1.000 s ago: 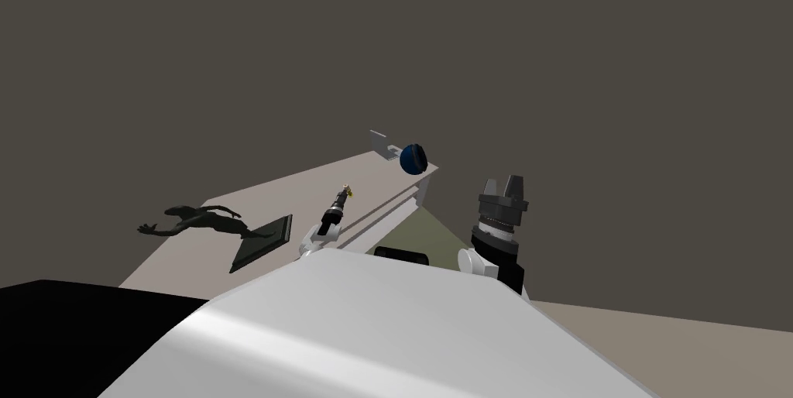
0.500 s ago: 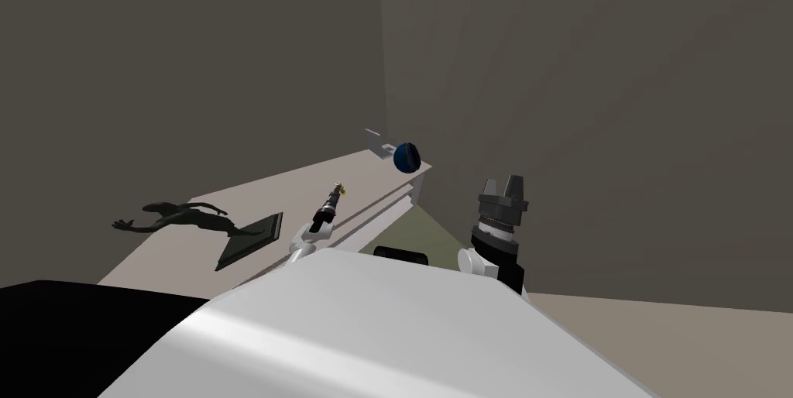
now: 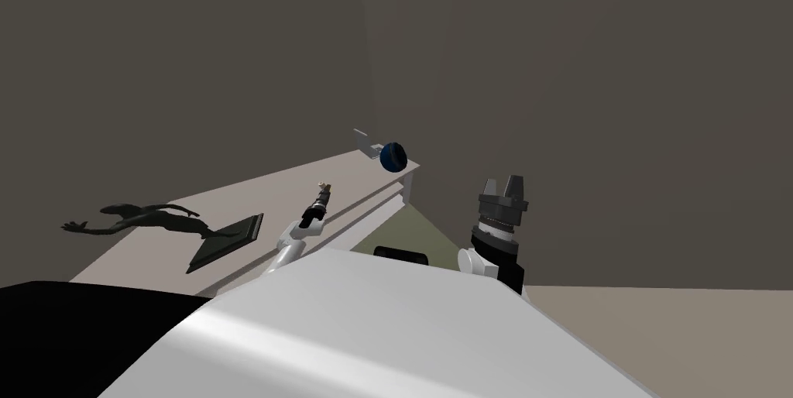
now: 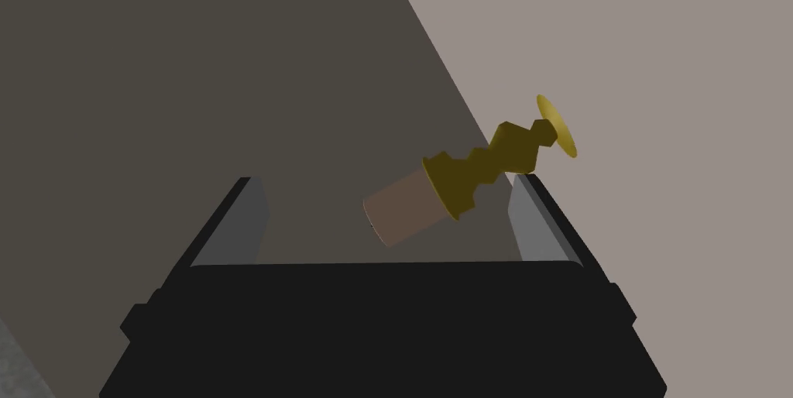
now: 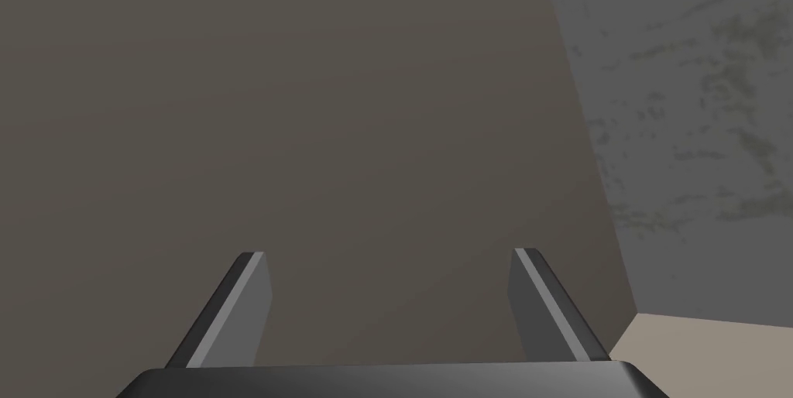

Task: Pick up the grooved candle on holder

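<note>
The left gripper (image 4: 385, 183) reaches out over the table (image 3: 255, 193) with its fingers spread wide and nothing held. The candle (image 4: 406, 214), a plain brownish stub in a stepped gold holder (image 4: 484, 161), lies between them. It sits well off centre, with the holder just beside one finger and a wide gap to the other.

That lopsided fit looks like the main risk. If the fingers close from here, the near one probably meets the holder first and pushes it sideways. The piece is tall on a small round foot, so it may tip or skid before the far finger arrives. The holder's steps may also let thin blades slide. Centring the hand first looks safer.

The right gripper (image 3: 503, 184) is raised near the chest, its fingers parted and empty.

The table top is pale, flat and plain, with a ledge along its front. A dark statue (image 3: 147, 217) stands on a slab to the left, well apart from the candle. A blue ball (image 3: 393, 155) rests at the far end. Grey-brown walls meet in a corner behind, and the floor is pale
</note>
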Motion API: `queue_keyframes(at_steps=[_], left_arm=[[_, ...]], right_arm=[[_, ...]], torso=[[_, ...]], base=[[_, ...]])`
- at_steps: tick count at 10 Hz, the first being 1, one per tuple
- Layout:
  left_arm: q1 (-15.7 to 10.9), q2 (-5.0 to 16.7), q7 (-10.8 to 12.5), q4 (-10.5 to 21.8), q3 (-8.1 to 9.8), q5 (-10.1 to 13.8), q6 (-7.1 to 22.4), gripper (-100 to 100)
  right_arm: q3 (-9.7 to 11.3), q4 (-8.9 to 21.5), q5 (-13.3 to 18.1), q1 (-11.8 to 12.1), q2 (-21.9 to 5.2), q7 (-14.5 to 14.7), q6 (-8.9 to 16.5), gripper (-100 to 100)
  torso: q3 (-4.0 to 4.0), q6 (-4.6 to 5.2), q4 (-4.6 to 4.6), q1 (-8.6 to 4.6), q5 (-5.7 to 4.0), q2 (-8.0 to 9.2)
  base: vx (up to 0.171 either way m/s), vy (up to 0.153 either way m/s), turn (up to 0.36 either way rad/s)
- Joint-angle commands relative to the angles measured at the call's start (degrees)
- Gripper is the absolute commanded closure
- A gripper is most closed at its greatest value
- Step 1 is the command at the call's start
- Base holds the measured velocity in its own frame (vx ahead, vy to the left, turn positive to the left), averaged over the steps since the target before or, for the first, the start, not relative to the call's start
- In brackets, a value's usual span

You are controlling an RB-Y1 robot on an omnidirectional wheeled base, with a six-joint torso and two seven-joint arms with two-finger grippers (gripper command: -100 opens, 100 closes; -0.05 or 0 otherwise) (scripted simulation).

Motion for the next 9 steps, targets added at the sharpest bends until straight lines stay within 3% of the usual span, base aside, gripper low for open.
queue_keyframes(at_steps=[1,6,9], left_arm=[[0.0,1.6,1.0,-0.2,0.93,1.1,2.8,-100],[-1.3,7.6,3.3,2.1,3.17,4.6,10.9,-100],[-1.8,10.0,3.7,3.5,3.77,5.9,15.1,-100]], right_arm=[[0.0,0.0,0.0,0.0,0.0,0.0,0.0,0],[0.0,0.0,0.0,0.0,0.0,0.0,0.0,0],[0.0,0.0,0.0,0.0,0.0,0.0,0.0,0]], torso=[[0.00,0.00,0.00,0.00,0.00,0.00],[-0.07,0.01,-0.02,0.11,0.03,-0.13],[0.01,-0.03,0.00,0.42,0.08,0.01]], base=[[0.007,-0.242,-0.072],[0.030,-0.212,-0.101],[0.006,-0.116,-0.075]])
